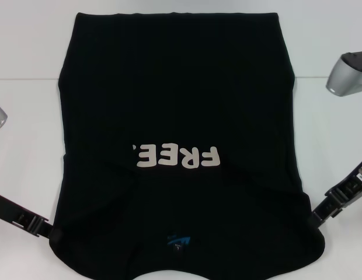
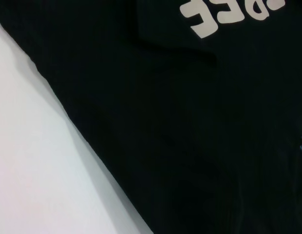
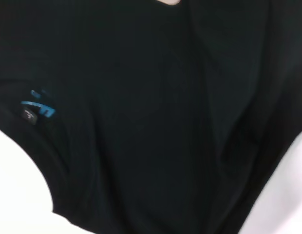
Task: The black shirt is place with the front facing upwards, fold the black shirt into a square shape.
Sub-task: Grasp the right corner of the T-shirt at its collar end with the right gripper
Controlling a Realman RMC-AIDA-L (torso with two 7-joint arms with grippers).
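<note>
Across the middle of the white counter (image 1: 29,146) lies the black shirt (image 1: 175,105), spread front up and filling most of the head view from the far edge down to the near one. Its white letters "FREE" (image 1: 176,156) read upside down from the robot's side, and the whole word shows clear of a fold of cloth that crosses the shirt just below them. The small blue logo (image 1: 177,241) sits near the collar at the near edge, so the collar end lies closest to the robot and the hem lies farthest away. The near portion of the cloth is rumpled and raised, with soft ridges running out from the lettering toward both near corners.

At the near left corner, the left gripper (image 1: 51,231) reaches in low, its dark tip meeting the shirt's edge; its fingers are pinching the cloth. At the near right corner, the right gripper (image 1: 314,217) likewise meets the shirt's edge, but the state of its fingers cannot be told.

The left wrist view shows the shirt's straight side edge against the counter with part of the lettering. The right wrist view shows the logo and a curved edge of cloth.
</note>
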